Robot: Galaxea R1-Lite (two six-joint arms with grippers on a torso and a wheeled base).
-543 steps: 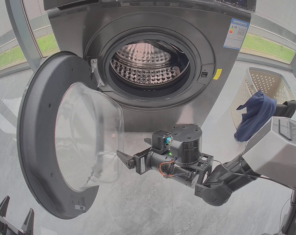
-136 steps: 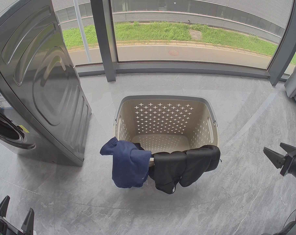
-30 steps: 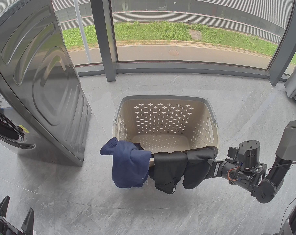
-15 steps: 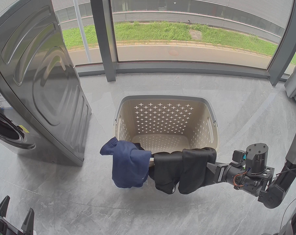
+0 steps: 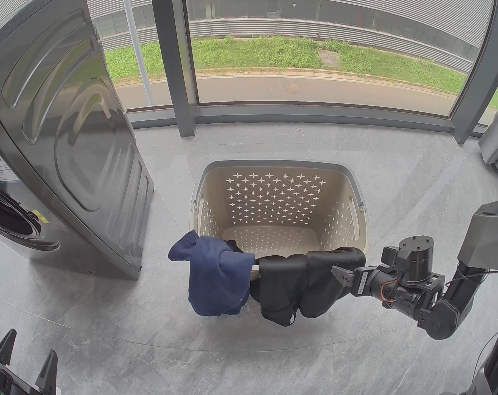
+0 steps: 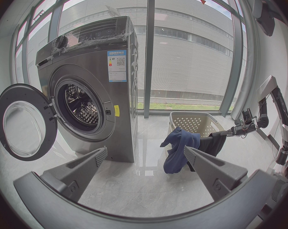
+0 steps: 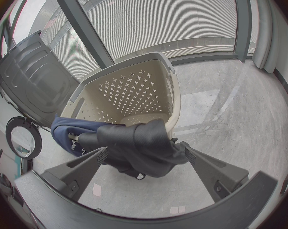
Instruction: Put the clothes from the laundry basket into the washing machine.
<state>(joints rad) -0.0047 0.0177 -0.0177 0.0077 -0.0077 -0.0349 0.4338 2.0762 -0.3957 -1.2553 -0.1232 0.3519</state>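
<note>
Black garment (image 5: pixel 298 289) hung over the near rim of the laundry basket (image 5: pixel 279 165), just beside the blue garment (image 5: pixel 219 281) on the same rim. Both hung mostly outside the basket.

Over the last few seconds the right arm came in from the right. Half a second ago it pressed into the black garment's right end, and it had since moved slightly further left, leaving that end bunched. Right tool (image 7: pixel 145 153) stood wide, cloth between its fingers but not clamped. Judgement: grasp not yet made, nothing lifted.

The visible basket floor held no clothes. Washing machine (image 6: pixel 87 89) stood to the left, door (image 6: pixel 23 121) swung open; what showed of the drum (image 6: pixel 82 107) held no clothes. Left tool (image 6: pixel 144 150) was wide and holding nothing, low, well apart from the basket.
</note>
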